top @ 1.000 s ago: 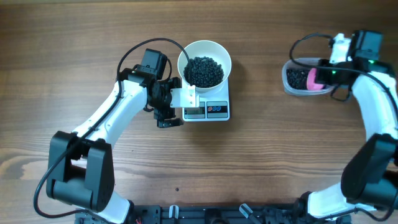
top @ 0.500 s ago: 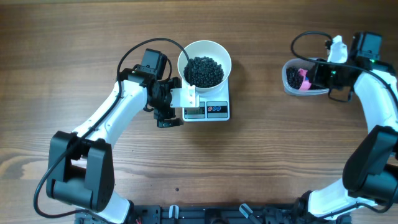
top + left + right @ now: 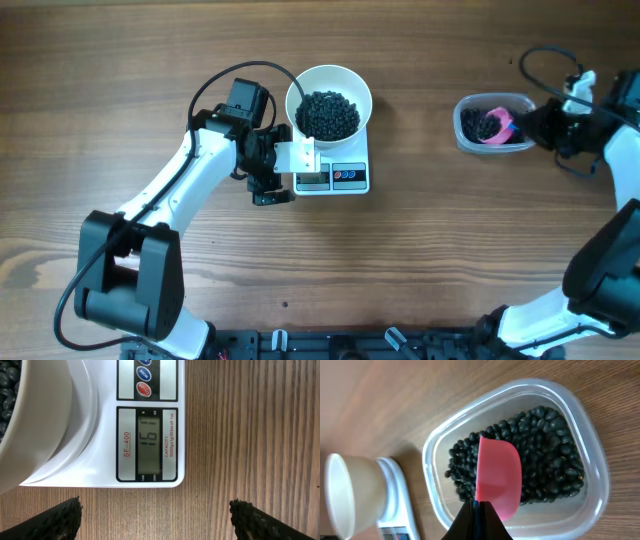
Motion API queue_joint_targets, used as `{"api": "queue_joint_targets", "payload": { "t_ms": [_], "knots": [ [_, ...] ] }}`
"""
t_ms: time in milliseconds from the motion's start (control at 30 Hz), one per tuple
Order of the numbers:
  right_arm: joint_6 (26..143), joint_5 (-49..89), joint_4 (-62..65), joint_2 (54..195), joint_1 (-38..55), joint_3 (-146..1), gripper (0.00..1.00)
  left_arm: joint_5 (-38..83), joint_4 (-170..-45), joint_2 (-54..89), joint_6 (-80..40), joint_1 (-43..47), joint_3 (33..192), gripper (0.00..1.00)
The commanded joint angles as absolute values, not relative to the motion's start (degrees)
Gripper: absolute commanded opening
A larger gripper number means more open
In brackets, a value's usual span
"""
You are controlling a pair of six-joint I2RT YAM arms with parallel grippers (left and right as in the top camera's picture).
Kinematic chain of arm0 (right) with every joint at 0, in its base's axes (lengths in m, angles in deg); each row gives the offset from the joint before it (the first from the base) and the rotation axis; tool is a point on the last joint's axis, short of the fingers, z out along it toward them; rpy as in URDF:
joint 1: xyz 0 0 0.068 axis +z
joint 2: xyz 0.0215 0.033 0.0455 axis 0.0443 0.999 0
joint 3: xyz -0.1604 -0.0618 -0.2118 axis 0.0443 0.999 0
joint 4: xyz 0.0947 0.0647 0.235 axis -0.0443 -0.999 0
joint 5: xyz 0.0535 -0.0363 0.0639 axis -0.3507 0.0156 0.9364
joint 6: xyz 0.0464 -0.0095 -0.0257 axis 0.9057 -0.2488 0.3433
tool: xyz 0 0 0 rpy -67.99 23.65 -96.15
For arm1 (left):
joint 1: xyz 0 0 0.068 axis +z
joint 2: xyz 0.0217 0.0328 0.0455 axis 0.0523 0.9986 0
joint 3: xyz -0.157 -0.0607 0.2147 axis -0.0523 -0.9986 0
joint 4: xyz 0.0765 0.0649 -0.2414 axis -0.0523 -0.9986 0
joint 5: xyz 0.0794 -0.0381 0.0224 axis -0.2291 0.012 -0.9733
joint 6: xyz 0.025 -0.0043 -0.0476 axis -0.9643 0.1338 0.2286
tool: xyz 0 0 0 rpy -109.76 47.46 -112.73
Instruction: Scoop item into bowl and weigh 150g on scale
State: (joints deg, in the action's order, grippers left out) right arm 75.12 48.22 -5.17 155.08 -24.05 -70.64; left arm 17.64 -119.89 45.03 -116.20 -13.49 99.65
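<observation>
left gripper point(image 3: 155, 522): I have it spread wide and holding nothing, parked above the bench point(image 3: 420, 250) just beside the scale's front left corner, its camera aimed at the display.
scale point(image 3: 345, 178): sits left of centre and carries the bowl. The digits are lit. Reading them sideways in the left wrist view, I take them as a little over the target, but I can't be sure.
bowl point(image 3: 329, 68): upright on the scale, with a good heap of the item point(image 3: 328, 113) inside.
clear tub point(image 3: 463, 128): well apart to the right, with more black beans in it.
pink scoop point(image 3: 497, 477): lying in the tub on top of the beans. I see none riding on its pink face.
right gripper point(image 3: 477, 519): pinched tight on the scoop's handle at the tub's right end.
progress: I judge the scooping mostly done. What's left is checking the reading and trimming a few beans back out if it really is over.
</observation>
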Motion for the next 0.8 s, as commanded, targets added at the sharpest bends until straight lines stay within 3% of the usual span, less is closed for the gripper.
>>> {"api": "queue_joint_targets", "payload": {
  "t_ms": [0,767],
  "knots": [
    [73.52,59.23,-6.24,156.08,-27.04,-70.23,0.04,18.78,-119.92,45.62,-117.27,-13.34,99.12,1.0],
    [75.21,60.63,-9.11,156.08,-28.07,-70.23,0.04,18.78,-119.92,45.62,-117.27,-13.34,99.12,1.0]
  ]
}}
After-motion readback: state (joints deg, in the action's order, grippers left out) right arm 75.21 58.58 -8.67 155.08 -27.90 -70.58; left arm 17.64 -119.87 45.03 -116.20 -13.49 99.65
